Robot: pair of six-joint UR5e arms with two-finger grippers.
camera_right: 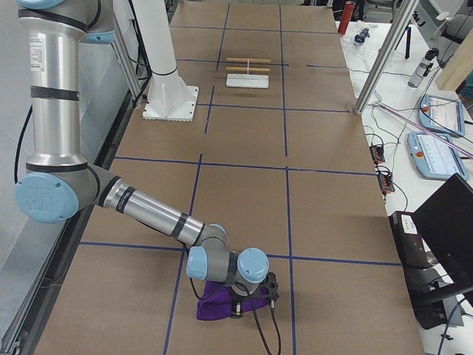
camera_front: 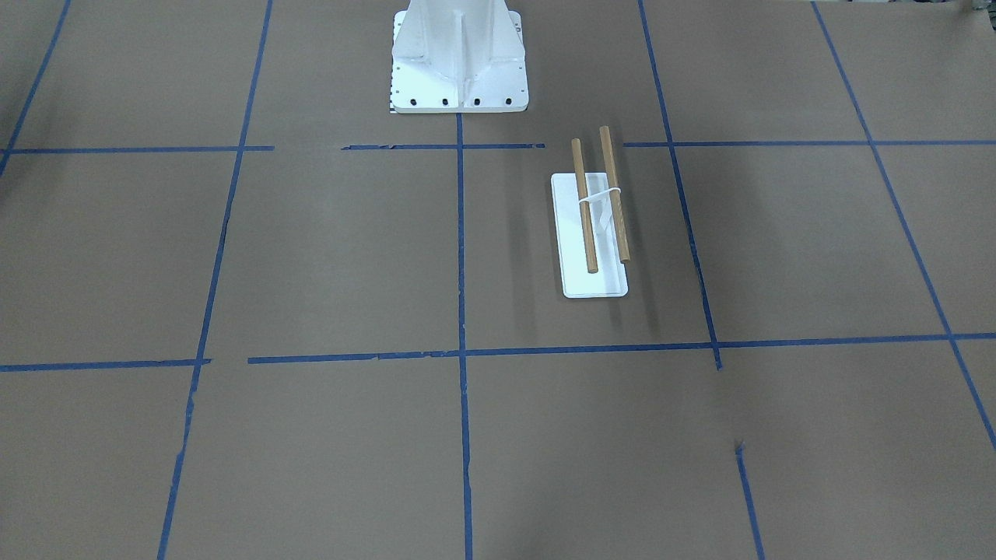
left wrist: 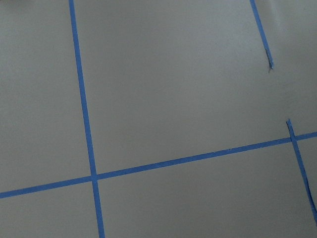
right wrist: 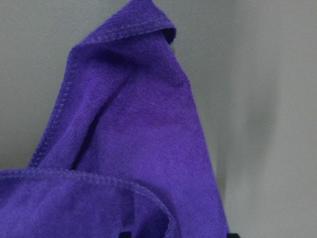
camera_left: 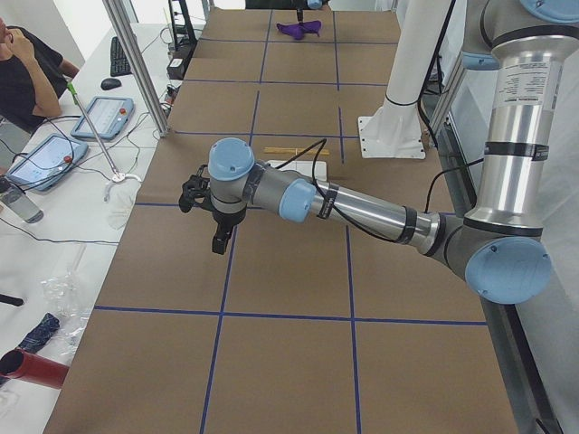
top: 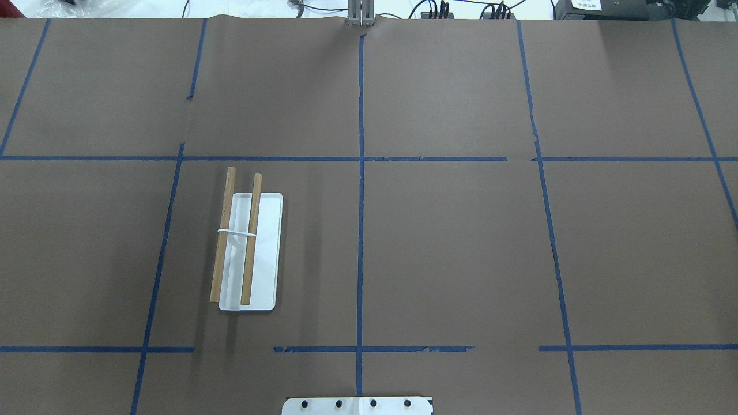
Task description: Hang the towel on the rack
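The rack (camera_front: 595,210) has two brown dowels on a white base and stands bare on the robot's left half of the table (top: 248,248). It also shows in the side views (camera_left: 294,151) (camera_right: 247,70). The purple towel (camera_right: 218,305) lies bunched at the robot's far right end (camera_left: 298,30). My right gripper (camera_right: 251,303) is down on the towel. In the right wrist view the towel (right wrist: 143,144) fills much of the frame and two dark fingertips (right wrist: 125,234) stand apart with a fold between them. My left gripper (camera_left: 220,240) hangs above bare table, far from the rack; I cannot tell whether it is open or shut.
The white bolted robot pedestal (camera_front: 459,62) stands at the table's middle rear (camera_right: 171,96). Blue tape lines (left wrist: 84,114) grid the brown table. An aluminium post (camera_left: 136,63), tablets (camera_left: 99,117) and a seated person (camera_left: 23,72) are along the operators' side.
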